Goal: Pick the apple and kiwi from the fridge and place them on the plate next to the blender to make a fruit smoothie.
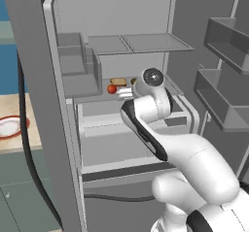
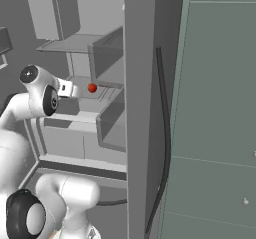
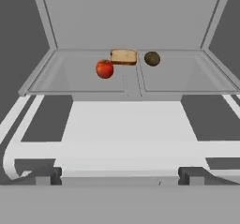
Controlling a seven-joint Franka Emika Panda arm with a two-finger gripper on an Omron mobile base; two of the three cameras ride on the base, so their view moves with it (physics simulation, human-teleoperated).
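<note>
The apple [image 3: 104,69] sits on a grey shelf [image 3: 84,80] inside the open fridge [image 1: 121,17], left of the shelf's middle seam. Just behind it to the right lies a tan slice of bread [image 3: 123,56], and the kiwi [image 3: 152,58] rests right of the bread, apart from it. The end effector [image 3: 120,175] hangs in front of the shelf, level with the fruit, its fingers spread wide with nothing between them. In the left base view the red-rimmed plate [image 1: 19,129] lies on the counter [image 1: 9,107] left of the fridge door.
</note>
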